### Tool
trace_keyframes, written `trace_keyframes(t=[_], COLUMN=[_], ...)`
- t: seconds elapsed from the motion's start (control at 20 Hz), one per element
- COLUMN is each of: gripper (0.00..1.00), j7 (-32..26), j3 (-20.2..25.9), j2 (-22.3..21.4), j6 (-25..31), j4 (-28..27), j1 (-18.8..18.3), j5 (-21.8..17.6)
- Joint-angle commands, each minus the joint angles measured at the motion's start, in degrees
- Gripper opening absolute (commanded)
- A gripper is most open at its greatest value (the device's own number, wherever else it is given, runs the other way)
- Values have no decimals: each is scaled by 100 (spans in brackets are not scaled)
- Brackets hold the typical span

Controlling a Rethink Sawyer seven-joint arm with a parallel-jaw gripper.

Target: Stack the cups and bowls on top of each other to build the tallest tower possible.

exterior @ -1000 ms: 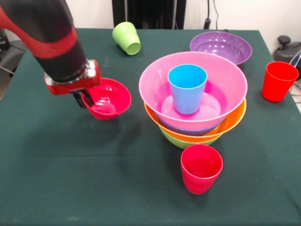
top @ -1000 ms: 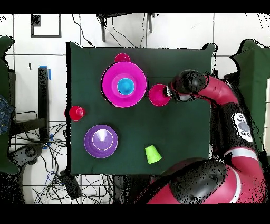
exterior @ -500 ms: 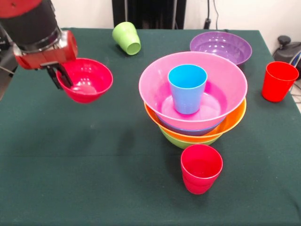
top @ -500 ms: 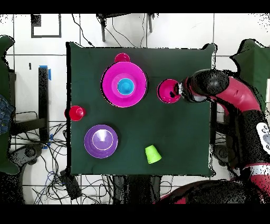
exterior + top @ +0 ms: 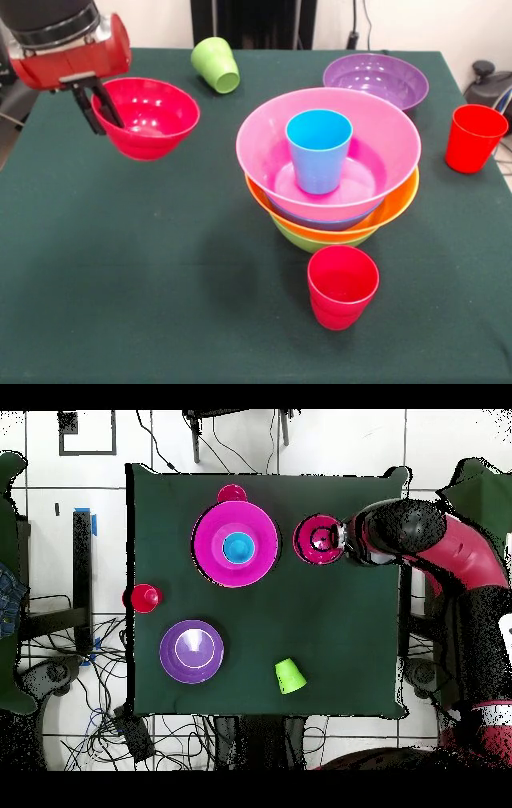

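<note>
Gripper (image 5: 100,112) clamped on the rim of the small glossy red plastic bowl (image 5: 146,117), one finger inside, one outside. Bowl held clear of the dark green table (image 5: 144,296), mouth up, nearly level, well to one side of the tower (image 5: 330,180).

Tower: four nested bowls, mouths up — lime green at the bottom, then orange, blue, and the wide pink bowl (image 5: 376,156) on top. Sky blue plastic tumbler (image 5: 318,150) stands upright inside the pink bowl, mouth up, long axis vertical.

Around the tower: one red tumbler (image 5: 342,286) just beside its base, upright. Second red tumbler (image 5: 474,138) upright, well apart near the table edge. Lime green tumbler (image 5: 215,65) lying on its side, mouth turned away from the tower. Purple glossy bowl (image 5: 375,79) near the tower, upright on the table.

Count: six bowls, four cups. One bowl in the air, four in the tower, one loose.
</note>
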Motion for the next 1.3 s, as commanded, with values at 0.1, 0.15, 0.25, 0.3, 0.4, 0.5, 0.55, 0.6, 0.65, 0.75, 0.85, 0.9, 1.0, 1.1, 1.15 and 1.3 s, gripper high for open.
trace_keyframes(t=[0.1,0.15,0.25,0.3,0.4,0.5,0.55,0.6,0.65,0.75,0.85,0.9,1.0,1.1,1.15,1.3], gripper=[0,0,0,0,0,0,0,0,0,0,0,0,0,0,0,0], j7=[-301,-291,-210,-145,-133,-141,-126,-46,38,176,305,407,541,633,682,792], j3=[772,786,837,922,1054,1116,1127,1165,1149,1130,1103,1010,899,830,794,683], j2=[-161,-169,-225,-284,-316,-335,-336,-331,-335,-341,-309,-257,-163,-76,-19,105], j6=[322,341,330,245,197,160,141,19,-2,-42,-103,-115,-213,-279,-311,-454], j4=[519,510,578,716,801,868,883,949,974,1009,1001,944,863,751,670,562], j1=[113,124,113,42,-13,-33,-26,-35,-18,13,54,121,218,299,348,456], j5=[448,472,590,741,918,992,1021,1100,1146,1232,1282,1249,1221,1209,1196,1112])
